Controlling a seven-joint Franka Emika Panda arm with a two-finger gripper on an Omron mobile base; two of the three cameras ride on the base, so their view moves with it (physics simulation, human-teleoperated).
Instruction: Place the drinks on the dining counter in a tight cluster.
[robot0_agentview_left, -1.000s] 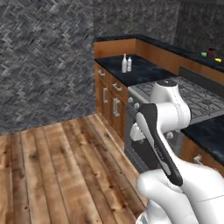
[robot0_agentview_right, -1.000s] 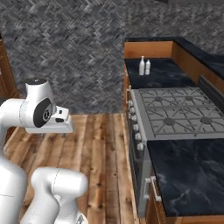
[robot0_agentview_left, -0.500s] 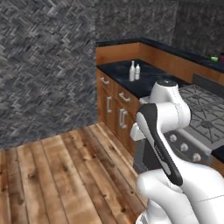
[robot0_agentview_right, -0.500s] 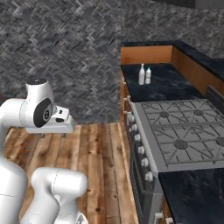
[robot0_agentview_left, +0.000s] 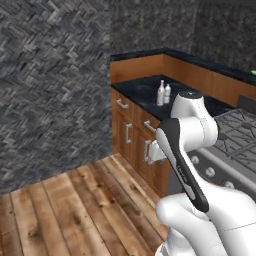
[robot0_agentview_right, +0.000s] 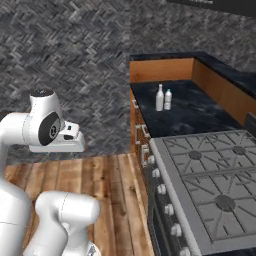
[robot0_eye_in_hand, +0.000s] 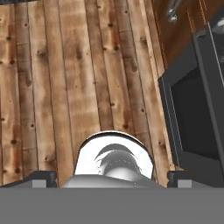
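Two small bottles stand upright, long axes vertical and necks pointing up, on the black marble counter (robot0_agentview_right: 200, 117) over the wooden drawers (robot0_agentview_left: 131, 134) — the slim bottle with the white neck (robot0_agentview_right: 159, 98) just beside the shorter clear bottle with a light cap (robot0_agentview_right: 168, 100), near that counter's front edge and well apart from the stove (robot0_agentview_right: 210, 175). In the left base view the same pair appears as the slim bottle (robot0_agentview_left: 160, 93) and the short one (robot0_agentview_left: 167, 93), just left of the white arm. Any labels are too small to read. The gripper (robot0_eye_in_hand: 111, 177), seen in the hand view, points down at the wood-plank floor (robot0_eye_in_hand: 65, 87) with its fingertips (robot0_eye_in_hand: 43, 177) spread wide apart and nothing between them. The dark oven door (robot0_eye_in_hand: 197, 113) is cut off at that picture's right edge — the wood-panelled riser (robot0_agentview_right: 162, 70) backs the counter.
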